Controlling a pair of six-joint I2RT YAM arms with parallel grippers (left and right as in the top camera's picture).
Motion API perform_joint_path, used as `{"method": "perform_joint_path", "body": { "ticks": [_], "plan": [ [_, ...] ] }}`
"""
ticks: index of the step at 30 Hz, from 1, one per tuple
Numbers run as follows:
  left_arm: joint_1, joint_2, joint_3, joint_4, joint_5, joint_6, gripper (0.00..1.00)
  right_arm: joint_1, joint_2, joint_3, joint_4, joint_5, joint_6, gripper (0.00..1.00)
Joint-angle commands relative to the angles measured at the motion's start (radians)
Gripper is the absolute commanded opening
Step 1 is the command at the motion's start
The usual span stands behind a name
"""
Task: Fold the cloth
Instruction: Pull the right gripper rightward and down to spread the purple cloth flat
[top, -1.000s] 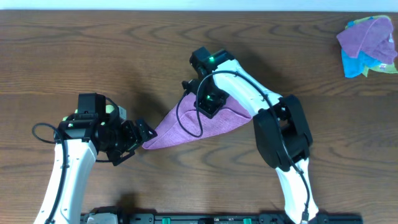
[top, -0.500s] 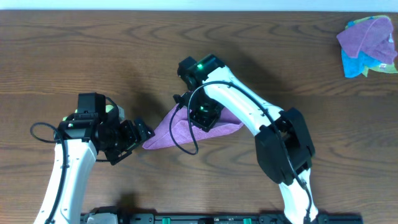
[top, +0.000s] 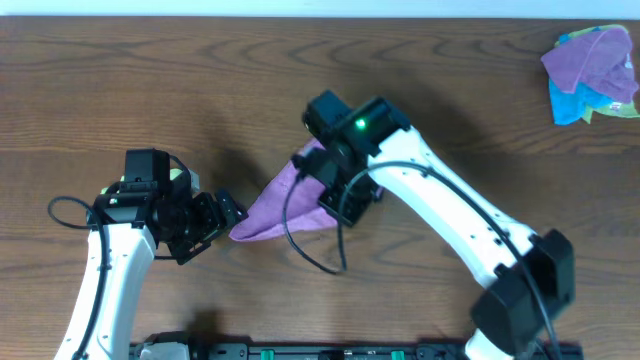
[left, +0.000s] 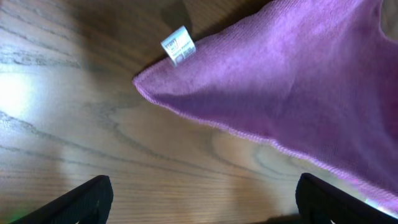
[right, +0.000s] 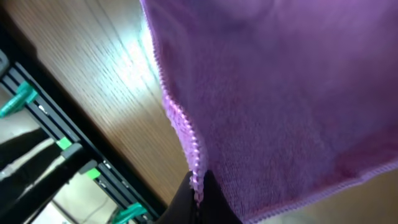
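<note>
1. Work surface: a dark brown table (top: 480, 110) with pronounced wood grain fills the overhead view. A pale strip runs beyond its far edge.
2. Near edge: a black rail (top: 340, 352) carrying green clips borders the table by the arm bases. The right wrist view shows it too, next to a bright glare on the wood.
3. Task object: the purple cloth (top: 262, 212) lies left of the table's centre. Its pointed near-left corner rests on the wood and its near-right part is held up off the surface. A white tag (left: 178, 45) projects from the hem near that corner.
4. Right gripper (right: 198, 198): clenched on the cloth's stitched hem. The fabric drapes away from the pinch across most of the wrist view.
5. Left gripper (left: 205, 202): released, with its dark fingertips (left: 81, 198) spread wide over bare wood. It sits just short of the cloth's corner and does not touch it.
6. Obstruction: seen from overhead, the right arm (top: 450, 205) and its black cable (top: 300, 247) cross above the cloth and hide its right portion.
7. Surroundings: a heap of cloths (top: 592, 70), purple over blue, sits in the far right corner, well apart from both arms.
</note>
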Motion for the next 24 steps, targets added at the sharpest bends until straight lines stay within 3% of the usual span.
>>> {"method": "perform_joint_path", "body": {
  "ticks": [1,13,24],
  "plan": [
    [-0.004,-0.002,0.014,0.005,-0.009,0.017,0.95,-0.005,-0.092,-0.151,0.048,-0.003,0.072,0.02],
    [-0.004,-0.002,0.014,0.017,0.087,0.013,0.95,0.008,-0.259,-0.618,0.327,-0.063,0.243,0.02],
    [-0.004,-0.002,0.014,-0.019,0.088,0.013,0.95,0.011,-0.259,-0.721,0.386,0.025,0.326,0.02]
  ]
}}
